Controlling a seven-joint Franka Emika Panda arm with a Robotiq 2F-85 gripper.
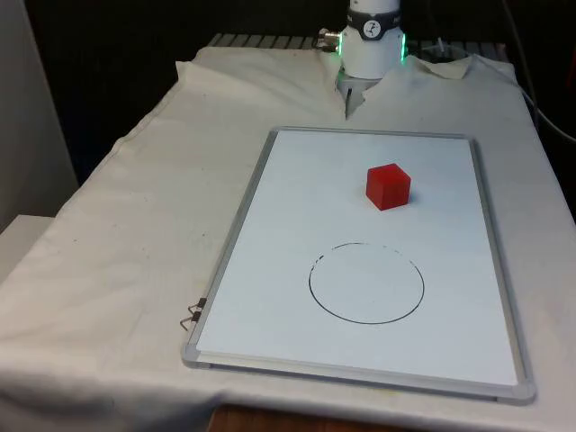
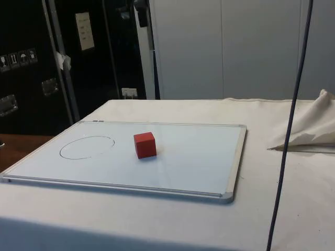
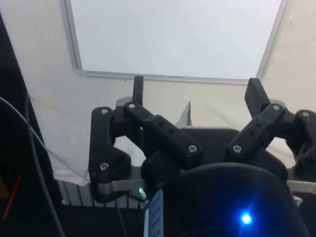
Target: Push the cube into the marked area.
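A red cube (image 1: 388, 185) (image 2: 145, 144) rests on a white board (image 1: 270, 270) (image 2: 209, 157), a short way on the robot's side of a circle (image 1: 366, 282) (image 2: 87, 147) drawn in thin black line. The cube lies outside that circle. In the wrist view my gripper (image 3: 197, 91) is open, its two black fingers (image 3: 138, 89) spread wide with nothing between them. It hangs high over the white board, well apart from the cube.
The board has a grey metal frame, with a small clip (image 1: 191, 315) at its near corner on the front view's left. A dark cable (image 2: 288, 130) hangs down in the side view, and the cloth bunches into a fold (image 2: 309, 133) beside the robot's base (image 1: 373, 45).
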